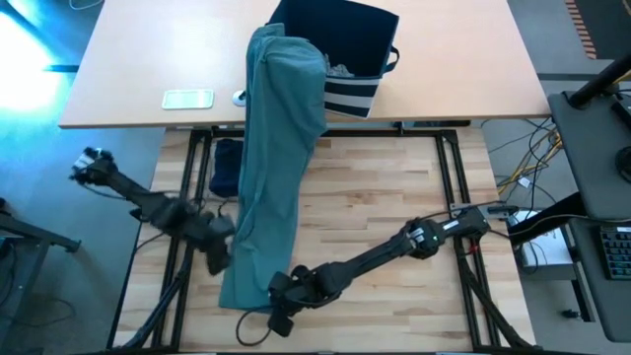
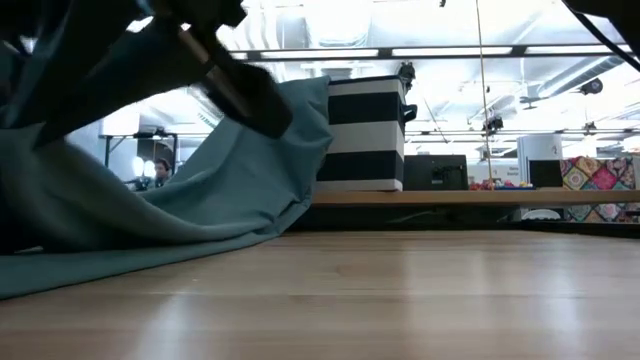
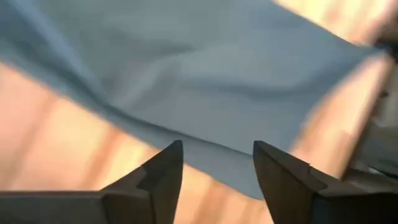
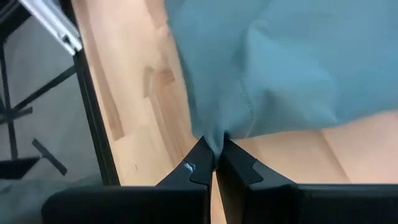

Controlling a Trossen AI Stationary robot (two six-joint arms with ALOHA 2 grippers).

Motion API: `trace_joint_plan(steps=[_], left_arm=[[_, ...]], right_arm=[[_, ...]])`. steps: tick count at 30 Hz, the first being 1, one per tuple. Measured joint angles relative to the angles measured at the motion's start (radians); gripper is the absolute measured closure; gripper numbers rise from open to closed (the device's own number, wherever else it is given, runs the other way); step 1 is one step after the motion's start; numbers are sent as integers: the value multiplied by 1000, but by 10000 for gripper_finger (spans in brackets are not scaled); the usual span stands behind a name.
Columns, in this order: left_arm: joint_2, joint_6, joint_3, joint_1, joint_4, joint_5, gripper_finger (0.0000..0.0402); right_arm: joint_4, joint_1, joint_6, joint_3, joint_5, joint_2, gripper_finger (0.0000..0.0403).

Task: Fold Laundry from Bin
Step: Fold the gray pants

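Laundry dominates our table: a large teal-green garment (image 1: 274,168) runs as one long, soft band from the bin (image 1: 345,54) on the far tan desk down across the pale butcher-block table (image 1: 394,217) to its near edge. From above we see what no other camera gives us: the whole length of the cloth, the boxy navy bin with white stripes near its base, a scrap of grey fabric (image 1: 340,70) showing inside it, a dark navy piece (image 1: 226,166) lying just beside the teal band, and a small white flat device (image 1: 187,99) on the desk. We can read no writing on any of them.

At table height the cloth (image 2: 200,190) shows as a draped slope with smooth folds, rising toward the striped bin (image 2: 362,135), with the room and a seated person (image 2: 158,172) beyond.

Our right gripper (image 4: 215,163) sits at the near end of the garment; its wrist camera shows the fingers pressed together on a pinched corner of teal cloth, with a stitched hem visible. Our left gripper (image 3: 217,168) hovers by the band's left edge, and its camera shows the fingers spread apart with nothing between them, the teal edge lying just past the tips.
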Motion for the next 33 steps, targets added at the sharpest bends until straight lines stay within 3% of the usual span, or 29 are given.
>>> trace_joint_plan(steps=[2,6,8,10,18,26,33], left_arm=[[13,-96,12,-149,56,-83,212],[101,-179,-11,-448,257,-376,208],[181,-175,-25,-554,329,-512,210],[274,-176,-24,-603,360,-576,211],[606,-317,28,-600,377,-509,212],[772,-354,155,-592,386,-542,212],[862,-567,192,-563,265,-544,212]], right_arm=[[-12,-4,40,0,8,-9,394],[-5,-18,123,0,13,-14,394],[-5,-26,155,0,13,-16,394],[-4,-33,169,0,10,-19,394],[-3,-48,173,0,-28,-22,394],[-3,-50,173,0,-36,-22,394],[-3,-51,191,0,-50,-22,394]])
